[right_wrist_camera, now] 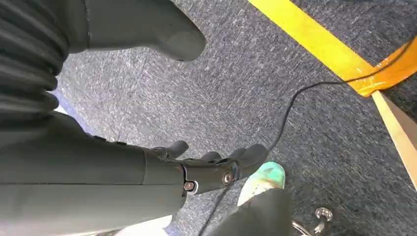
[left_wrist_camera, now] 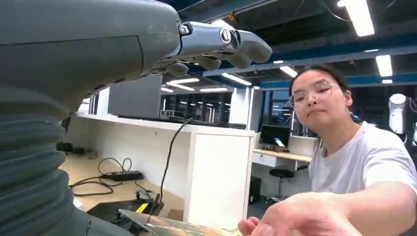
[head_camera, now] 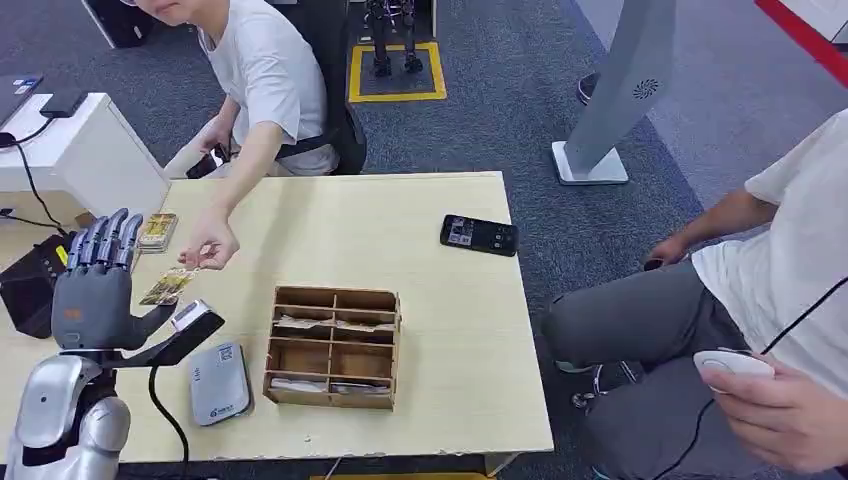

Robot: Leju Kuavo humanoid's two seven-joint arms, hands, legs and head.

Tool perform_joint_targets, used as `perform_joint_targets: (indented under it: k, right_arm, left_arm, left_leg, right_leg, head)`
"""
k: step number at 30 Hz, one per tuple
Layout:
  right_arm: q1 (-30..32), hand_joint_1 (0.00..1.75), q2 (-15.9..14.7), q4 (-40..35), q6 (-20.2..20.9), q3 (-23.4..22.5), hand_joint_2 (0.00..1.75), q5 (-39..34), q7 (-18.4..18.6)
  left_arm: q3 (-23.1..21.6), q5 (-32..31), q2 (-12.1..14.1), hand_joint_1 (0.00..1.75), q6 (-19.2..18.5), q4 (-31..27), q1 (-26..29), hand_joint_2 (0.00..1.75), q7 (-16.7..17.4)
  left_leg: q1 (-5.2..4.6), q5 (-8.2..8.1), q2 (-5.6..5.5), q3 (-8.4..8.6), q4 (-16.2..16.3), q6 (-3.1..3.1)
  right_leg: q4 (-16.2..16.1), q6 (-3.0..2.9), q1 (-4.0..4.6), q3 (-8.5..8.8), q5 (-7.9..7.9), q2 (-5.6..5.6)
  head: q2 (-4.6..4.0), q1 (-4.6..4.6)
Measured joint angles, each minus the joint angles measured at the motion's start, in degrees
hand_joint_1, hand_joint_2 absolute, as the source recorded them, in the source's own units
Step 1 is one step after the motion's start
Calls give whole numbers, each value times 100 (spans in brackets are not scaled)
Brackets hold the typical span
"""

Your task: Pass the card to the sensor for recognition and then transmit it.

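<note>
Glossy card (head_camera: 167, 287) sits at centre left of the frame, offered in a person's hand (head_camera: 208, 246) just beside my left hand (head_camera: 98, 290) — fingers spread, holding nothing — so I'd pinch it flat between thumb and fingers before swinging to the sensor (head_camera: 219, 381); my right hand (right_wrist_camera: 206, 169) hangs slack.

The left hand (left_wrist_camera: 147, 44) extends from the 9 o'clock edge, fingers (left_wrist_camera: 231, 44) slightly curled, holding nothing. A person's hand (left_wrist_camera: 290, 216) at 5 o'clock touches the card (left_wrist_camera: 167, 226) at 6 o'clock. A white partition (left_wrist_camera: 216, 172) stands behind.
</note>
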Motion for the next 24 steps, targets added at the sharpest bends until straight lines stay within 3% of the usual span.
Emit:
perform_joint_targets:
  k: [1,24]
  right_arm:
    - [6,0,0,0,0,0,175,0,-22]
    - [27,0,9,0,-24,0,175,2,-37]
  left_arm:
    - [0,-37,-11,175,-13,-11,4,175,0]
    - [15,127,-166,175,-107,-103,108,175,4]
  left_leg:
    - [0,0,0,0,0,0]
    - [0,0,0,0,0,0]
  right_leg:
    - [0,0,0,0,0,0]
    - [0,0,0,0,0,0]
  head:
    - [0,0]
    - [0,-2]
